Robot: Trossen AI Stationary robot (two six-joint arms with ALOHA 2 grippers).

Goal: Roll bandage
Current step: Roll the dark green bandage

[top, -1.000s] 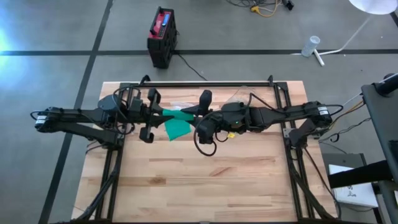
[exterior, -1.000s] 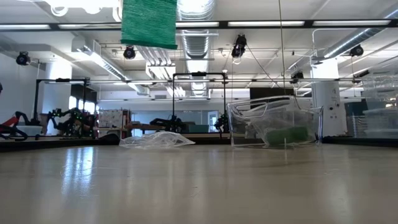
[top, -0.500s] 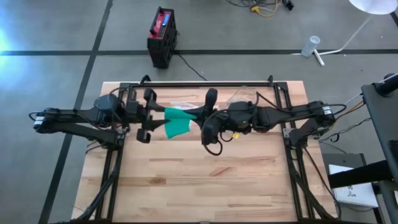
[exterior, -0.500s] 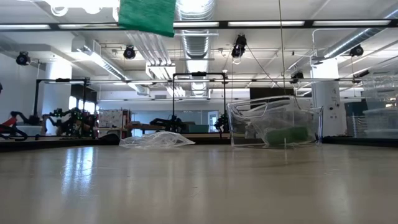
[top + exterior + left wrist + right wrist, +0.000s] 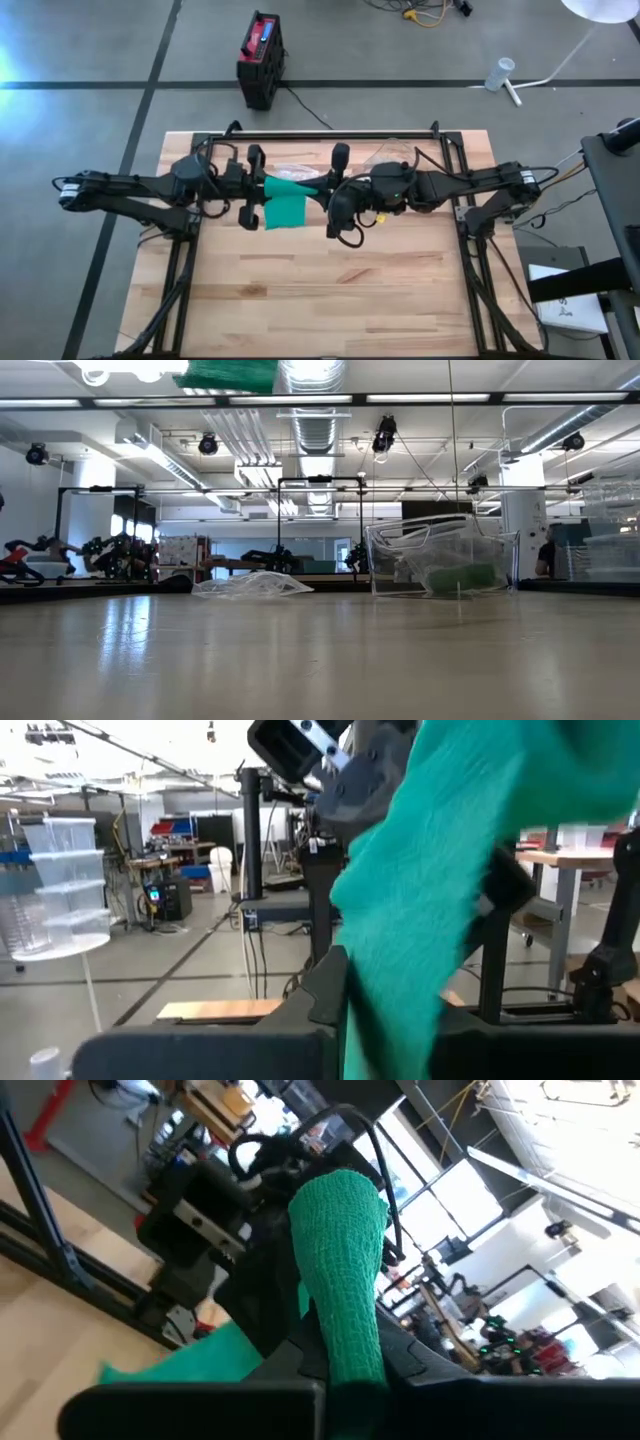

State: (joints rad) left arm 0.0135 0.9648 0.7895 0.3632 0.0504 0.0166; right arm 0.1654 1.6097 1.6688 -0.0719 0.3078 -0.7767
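Bandage (image 5: 283, 202), green, soft and light, hangs above the bench (image 5: 320, 290) between left pincer (image 5: 253, 187) and right pincer (image 5: 336, 190), both clamped on it; likely limp and clingy, best held at the rolled end.
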